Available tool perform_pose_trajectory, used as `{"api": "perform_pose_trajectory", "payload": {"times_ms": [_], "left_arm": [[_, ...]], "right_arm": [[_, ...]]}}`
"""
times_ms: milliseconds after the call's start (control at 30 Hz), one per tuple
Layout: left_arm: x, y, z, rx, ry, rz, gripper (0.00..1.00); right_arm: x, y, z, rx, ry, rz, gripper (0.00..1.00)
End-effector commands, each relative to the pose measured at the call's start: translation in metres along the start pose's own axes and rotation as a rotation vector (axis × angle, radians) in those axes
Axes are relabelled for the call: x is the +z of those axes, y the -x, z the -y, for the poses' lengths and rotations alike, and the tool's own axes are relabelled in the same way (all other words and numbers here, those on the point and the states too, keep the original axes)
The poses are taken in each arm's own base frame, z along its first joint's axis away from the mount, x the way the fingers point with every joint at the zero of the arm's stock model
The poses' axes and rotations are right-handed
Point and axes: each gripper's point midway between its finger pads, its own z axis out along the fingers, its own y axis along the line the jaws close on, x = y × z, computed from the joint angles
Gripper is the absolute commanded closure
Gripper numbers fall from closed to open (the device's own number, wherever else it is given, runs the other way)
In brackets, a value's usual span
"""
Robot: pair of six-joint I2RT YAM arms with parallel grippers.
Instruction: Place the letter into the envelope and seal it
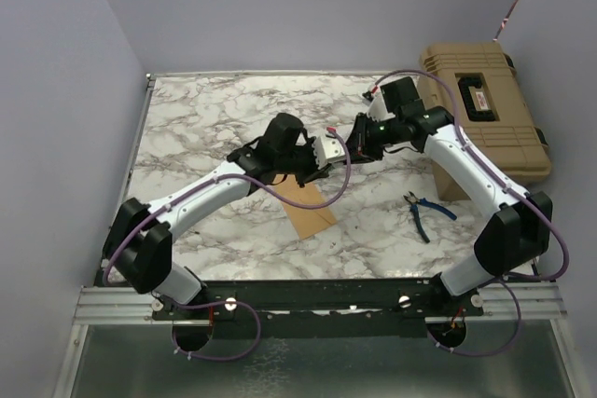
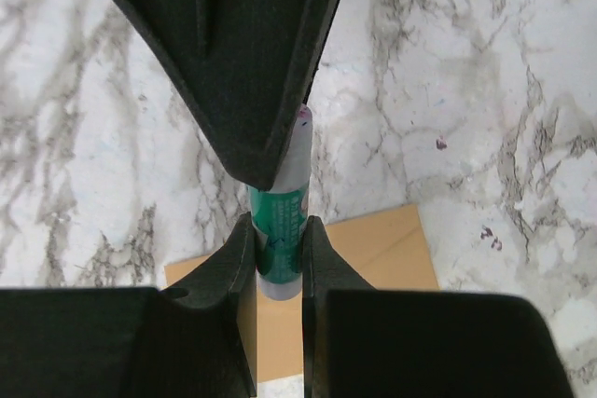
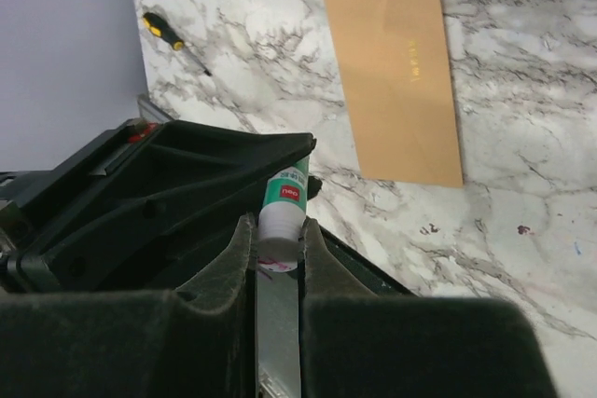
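The orange-brown envelope lies flat on the marble table, partly under my left arm. It also shows in the left wrist view and the right wrist view. The letter is not visible as a separate sheet. My two grippers meet above the table and hold one glue stick between them. My left gripper is shut on its green body. My right gripper is shut on its white cap end.
A tan tool case stands at the right back. Blue-handled pliers lie right of the envelope. A yellow-and-black screwdriver lies near the wall. Walls close in the left, back and right sides.
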Motion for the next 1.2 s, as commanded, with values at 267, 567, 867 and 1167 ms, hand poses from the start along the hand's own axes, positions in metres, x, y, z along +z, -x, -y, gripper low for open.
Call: {"api": "perform_pose_trajectory", "payload": {"times_ms": [267, 567, 867, 1167], "left_arm": [[-0.04, 0.076, 0.028, -0.005, 0.04, 0.403, 1.0], [-0.04, 0.076, 0.042, -0.447, -0.031, 0.451, 1.0], [0.01, 0.005, 0.001, -0.973, 0.248, 0.295, 1.0], [0.094, -0.066, -0.016, -1.162, 0.428, 0.054, 1.0]], "right_arm": [[-0.094, 0.069, -0.101, -0.161, 0.136, 0.338, 0.33], [-0.107, 0.086, -0.048, -0.107, -0.101, 0.555, 0.32], [-0.104, 0.068, 0.025, -0.058, -0.342, 0.62, 0.32], [-0.107, 0.051, 0.035, -0.071, -0.366, 0.59, 0.33]]}}
